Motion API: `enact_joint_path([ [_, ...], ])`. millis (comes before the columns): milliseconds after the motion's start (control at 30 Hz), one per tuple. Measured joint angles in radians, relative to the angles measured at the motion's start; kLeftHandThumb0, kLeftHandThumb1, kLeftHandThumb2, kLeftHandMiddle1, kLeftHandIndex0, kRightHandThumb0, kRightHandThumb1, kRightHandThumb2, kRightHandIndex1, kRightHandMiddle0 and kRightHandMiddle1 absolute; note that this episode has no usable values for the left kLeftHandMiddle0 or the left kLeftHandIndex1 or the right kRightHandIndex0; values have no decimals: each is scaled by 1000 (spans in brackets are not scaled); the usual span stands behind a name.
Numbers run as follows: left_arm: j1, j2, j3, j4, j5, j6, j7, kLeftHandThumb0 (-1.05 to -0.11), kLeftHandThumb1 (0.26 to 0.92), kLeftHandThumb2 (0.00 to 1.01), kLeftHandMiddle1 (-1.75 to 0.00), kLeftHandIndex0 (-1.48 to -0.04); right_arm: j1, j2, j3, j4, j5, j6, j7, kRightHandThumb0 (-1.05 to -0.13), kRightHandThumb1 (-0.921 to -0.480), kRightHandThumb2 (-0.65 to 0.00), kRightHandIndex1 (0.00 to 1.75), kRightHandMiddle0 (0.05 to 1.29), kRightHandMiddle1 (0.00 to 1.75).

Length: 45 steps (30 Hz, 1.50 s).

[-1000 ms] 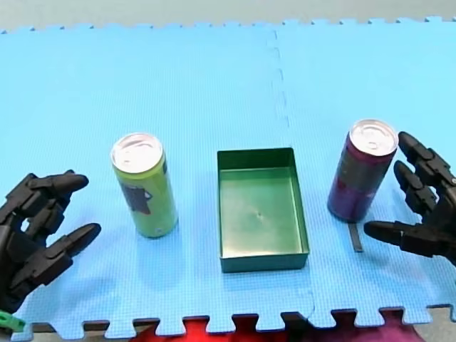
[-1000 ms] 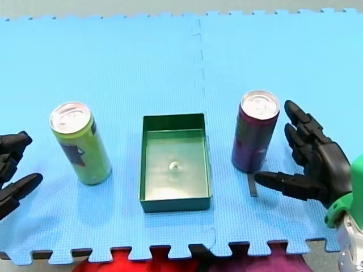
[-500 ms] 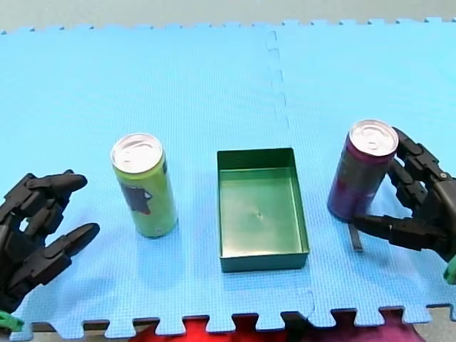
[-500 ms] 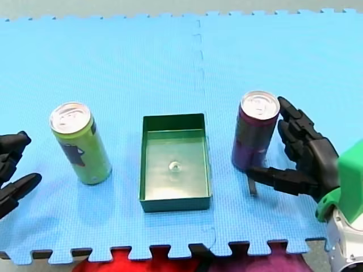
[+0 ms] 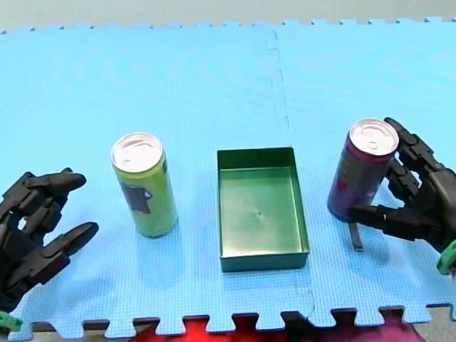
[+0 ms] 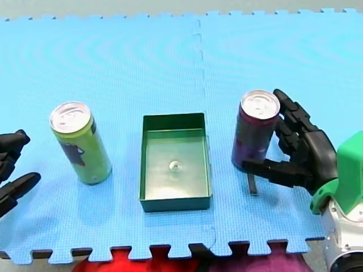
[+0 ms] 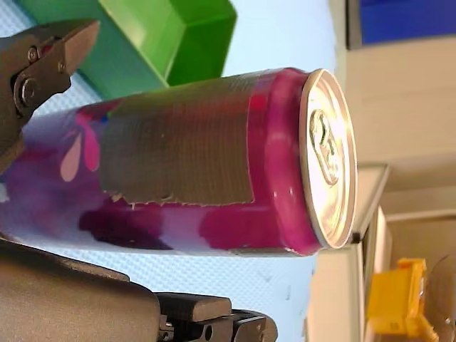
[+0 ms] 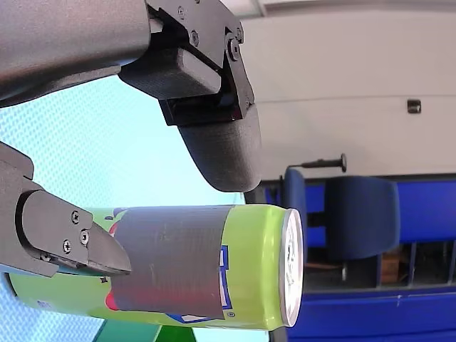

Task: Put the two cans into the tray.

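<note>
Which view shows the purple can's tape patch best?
First wrist view: the grey tape patch on the purple can faces it, close up. Head views show the can upright from above, right hand round it, tape unclear. Second wrist view shows the green can.

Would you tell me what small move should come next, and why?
Probably squeeze the right hand onto the purple metal can: it flanks the can, upright on the blue foam mat right of the green rectangular tray, but a firm grip isn't evident. The left hand is beside the green can.
</note>
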Motion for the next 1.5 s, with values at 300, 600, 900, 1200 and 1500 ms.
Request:
enact_joint_path([
  [300, 1, 0, 0, 0, -1, 0, -5, -1048, 817, 5, -2, -478, -8, 9, -6, 1, 8, 1, 10, -590, -597, 0, 0, 168, 5],
  [600, 3, 0, 0, -5, -1, 0, -1, -1048, 821, 5, -1, -480, -19, 19, -4, 4, 9, 6, 10, -565, -598, 0, 0, 177, 4],
  [900, 6, 0, -2, -13, 0, 1, 4, -1048, 824, 4, -2, -481, -26, 28, -1, -1, 10, 25, 13, -525, -596, 0, 0, 181, 2],
  [1200, 6, 0, -2, -13, 0, 1, 5, -1048, 826, 3, -3, -482, -33, 33, 2, -3, 10, 35, 12, -489, -596, 0, 0, 182, 1],
  [1500, 6, 2, -2, -10, 0, 0, 5, -1048, 829, 3, -3, -484, -53, 34, 0, 12, 10, 49, 13, -462, -596, 0, 1, 184, 1],
])
